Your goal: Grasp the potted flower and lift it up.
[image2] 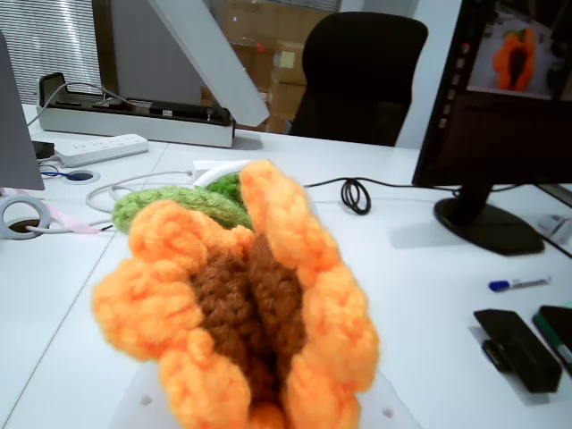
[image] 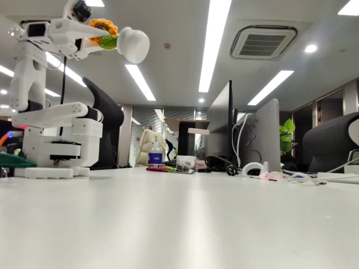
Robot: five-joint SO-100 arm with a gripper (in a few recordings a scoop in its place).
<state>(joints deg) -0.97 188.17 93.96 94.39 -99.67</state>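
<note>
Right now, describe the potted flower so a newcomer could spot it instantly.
Find the white robot arm at the fixed view's left and follow it up to its gripper. There the potted flower hangs sideways: orange petals, green leaf, round white pot.

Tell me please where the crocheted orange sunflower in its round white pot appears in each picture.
Fixed view: the crocheted orange sunflower in its round white pot is at top left, held in the air by the white claw, tipped sideways.
Wrist view: bottom centre, very near, petals folded together.
Shared landmark: the white table.
</note>
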